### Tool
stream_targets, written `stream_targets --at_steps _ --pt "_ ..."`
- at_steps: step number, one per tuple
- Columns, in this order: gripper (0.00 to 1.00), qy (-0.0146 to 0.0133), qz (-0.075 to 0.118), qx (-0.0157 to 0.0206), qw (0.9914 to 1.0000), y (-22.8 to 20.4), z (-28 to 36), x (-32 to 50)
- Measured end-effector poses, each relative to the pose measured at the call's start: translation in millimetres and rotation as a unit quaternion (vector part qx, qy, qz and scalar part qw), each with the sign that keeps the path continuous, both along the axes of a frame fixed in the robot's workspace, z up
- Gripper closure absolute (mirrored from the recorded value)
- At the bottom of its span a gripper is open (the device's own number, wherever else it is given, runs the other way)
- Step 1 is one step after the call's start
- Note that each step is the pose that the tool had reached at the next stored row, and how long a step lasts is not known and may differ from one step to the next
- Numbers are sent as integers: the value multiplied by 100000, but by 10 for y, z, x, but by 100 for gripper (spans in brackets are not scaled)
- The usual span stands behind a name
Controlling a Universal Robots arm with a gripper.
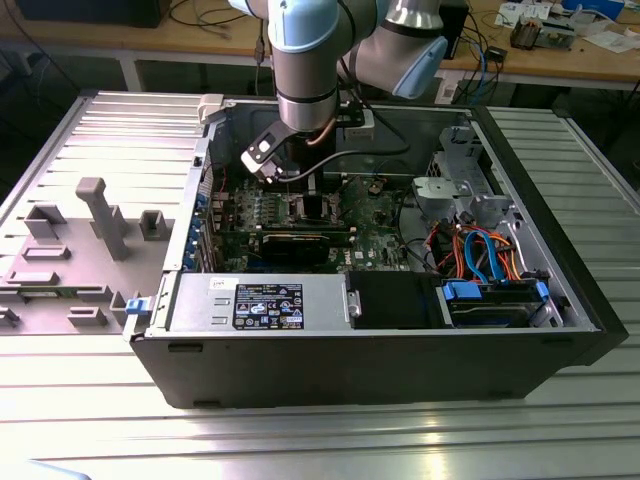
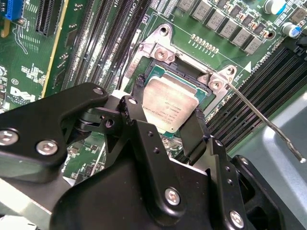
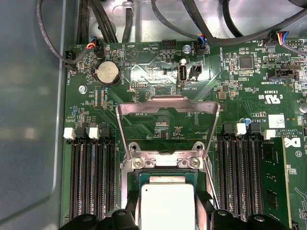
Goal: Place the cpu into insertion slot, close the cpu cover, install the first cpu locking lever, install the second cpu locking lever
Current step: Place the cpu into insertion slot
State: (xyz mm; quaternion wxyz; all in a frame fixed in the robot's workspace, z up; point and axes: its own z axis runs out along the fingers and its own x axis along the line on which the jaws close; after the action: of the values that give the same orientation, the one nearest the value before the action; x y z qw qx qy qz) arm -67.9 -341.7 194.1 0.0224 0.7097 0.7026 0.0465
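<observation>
Nearest in both wrist views: black gripper (image 2: 168, 102), fingers (image 2: 195, 132) down either side of the cpu (image 2: 171, 106). Jaws look closed on two opposite edges of the chip, no gap seen btwn finger and edge; judged gripped, not let go. Cpu lies w/in the insertion slot (image 2: 188, 73) outline, silver top up, roughly level. Fully seated or a hair above, can't tell. Just beside the slot, one locking lever (image 2: 261, 120) is unhooked, a thin wire rod swung out across the memory slots (image 2: 273, 72). 2nd lever: can't make out. Beyond the chip in the first wrist view, cpu cover (image 3: 165, 102) stands raised on its hinge, motherboard (image 3: 144, 62) visible thru its window, well off the chip. Farther back: coin battery (image 3: 107, 73), then cables (image 3: 96, 19). Exterior view: arm (image 1: 305, 70) reaches down into the open pc case (image 1: 400, 350), centre of frame, a bit above middle. Progress est.: step 1 at or near placement. Cover not closed, seen lever not latched, so approx. three steps not yet done.
</observation>
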Motion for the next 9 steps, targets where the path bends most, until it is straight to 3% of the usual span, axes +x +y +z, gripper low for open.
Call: stream_targets --at_steps 5,6,9 --pt "40 -61 -7 87 100000 4 -9 2" --pt "33 -31 -6 44 100000 3 -6 1" --pt "33 -16 -4 38 100000 2 -3 2"
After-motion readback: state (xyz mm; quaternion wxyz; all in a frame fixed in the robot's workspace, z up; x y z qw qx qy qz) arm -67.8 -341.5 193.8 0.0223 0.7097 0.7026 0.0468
